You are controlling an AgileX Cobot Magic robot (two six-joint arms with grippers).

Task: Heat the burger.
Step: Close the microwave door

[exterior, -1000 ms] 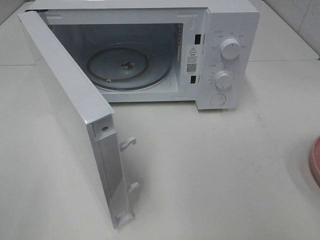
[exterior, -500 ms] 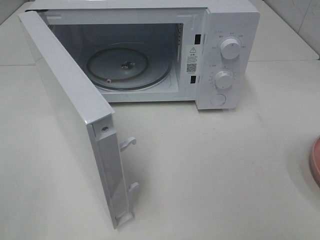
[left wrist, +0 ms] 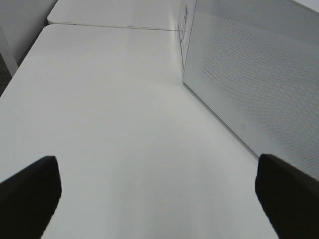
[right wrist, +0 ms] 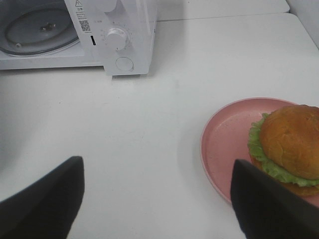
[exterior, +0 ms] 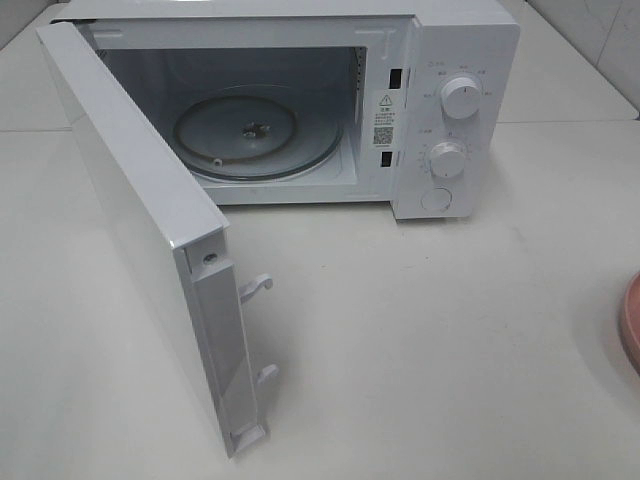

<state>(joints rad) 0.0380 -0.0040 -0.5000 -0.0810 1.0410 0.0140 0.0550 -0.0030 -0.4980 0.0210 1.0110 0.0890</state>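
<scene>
The burger (right wrist: 291,144), with a golden-brown bun and a green lettuce frill, sits on a pink plate (right wrist: 224,144) on the white table. In the exterior high view only the plate's rim (exterior: 633,325) shows at the right edge, and the burger is out of view there. My right gripper (right wrist: 157,204) hangs open over bare table, with one dark finger (right wrist: 271,209) just beside the plate. My left gripper (left wrist: 158,199) is open too, with nothing between its fingers, next to the outer face of the microwave door (left wrist: 259,84). Neither gripper appears in the exterior high view.
The white microwave (exterior: 440,110) stands at the back with its door (exterior: 150,230) swung wide open toward the front left. Its glass turntable (exterior: 255,135) holds nothing. Two knobs (exterior: 460,97) and a round button are on its right panel.
</scene>
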